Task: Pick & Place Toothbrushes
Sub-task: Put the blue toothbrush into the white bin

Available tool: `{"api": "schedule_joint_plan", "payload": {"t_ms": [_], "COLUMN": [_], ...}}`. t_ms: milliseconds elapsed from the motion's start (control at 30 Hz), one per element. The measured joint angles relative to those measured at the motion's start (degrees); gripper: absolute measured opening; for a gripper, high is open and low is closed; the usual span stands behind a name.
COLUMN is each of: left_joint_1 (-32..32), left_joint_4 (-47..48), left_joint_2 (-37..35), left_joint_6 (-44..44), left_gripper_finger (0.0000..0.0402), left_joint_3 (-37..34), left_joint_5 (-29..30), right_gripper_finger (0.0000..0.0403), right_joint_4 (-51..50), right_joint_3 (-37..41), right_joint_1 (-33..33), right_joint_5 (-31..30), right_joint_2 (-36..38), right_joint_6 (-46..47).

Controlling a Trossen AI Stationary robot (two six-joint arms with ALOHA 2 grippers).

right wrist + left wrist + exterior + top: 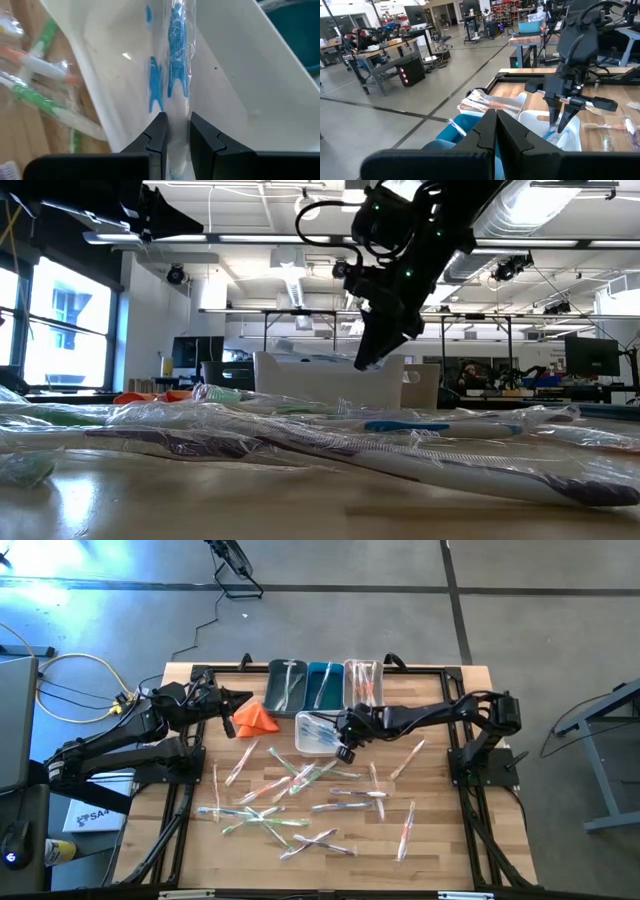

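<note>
Several wrapped toothbrushes [290,790] lie scattered on the wooden table [440,860]. My right gripper [177,132] reaches in from the table's right over the white bin [305,740], slanting down, shut on a blue toothbrush [177,50] in a clear wrapper. That toothbrush points ahead into the white bin [235,65]. In the low view my right gripper [372,358] hangs above the pile. My left gripper [248,698] waits at the far left beside the orange cloth, shut and empty, as the left wrist view [496,127] shows. My right gripper pinches the blue toothbrush's whitish end [176,116] between its two fingers, wrapper and all. The fingers slant down from the table's right and lie along the toothbrush, which sticks out ahead of them into the white bin. Whether its far end touches the bin floor, I cannot tell.
An orange folded cloth [255,718] lies by my left gripper. Along the far edge stand a dark green bin [287,685], a teal bin [323,685] and a clear bin [362,680], each with toothbrushes inside. Bare wood shows along the near edge.
</note>
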State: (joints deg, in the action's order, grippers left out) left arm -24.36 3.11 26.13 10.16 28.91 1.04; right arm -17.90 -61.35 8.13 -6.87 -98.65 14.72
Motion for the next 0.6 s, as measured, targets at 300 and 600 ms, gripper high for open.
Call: {"api": "schedule_joint_plan", "payload": {"t_ms": [300, 600], "left_joint_1": [0.00, 0.00], "left_joint_4": [0.00, 0.00], "left_joint_2": [0.00, 0.00], "left_joint_6": [0.02, 0.02], "left_gripper_finger": [0.0008, 0.0008], "left_joint_3": [0.00, 0.00], "left_joint_5": [0.02, 0.01], "right_gripper_finger": [0.0044, 0.0045], "right_joint_4": [-1.63, -1.80], "right_joint_3": [0.01, 0.01], "right_joint_1": [1.38, 1.39], "right_joint_5": [1.37, 3.31], "right_joint_2": [-0.07, -0.15], "right_joint_6": [0.01, 0.07]}}
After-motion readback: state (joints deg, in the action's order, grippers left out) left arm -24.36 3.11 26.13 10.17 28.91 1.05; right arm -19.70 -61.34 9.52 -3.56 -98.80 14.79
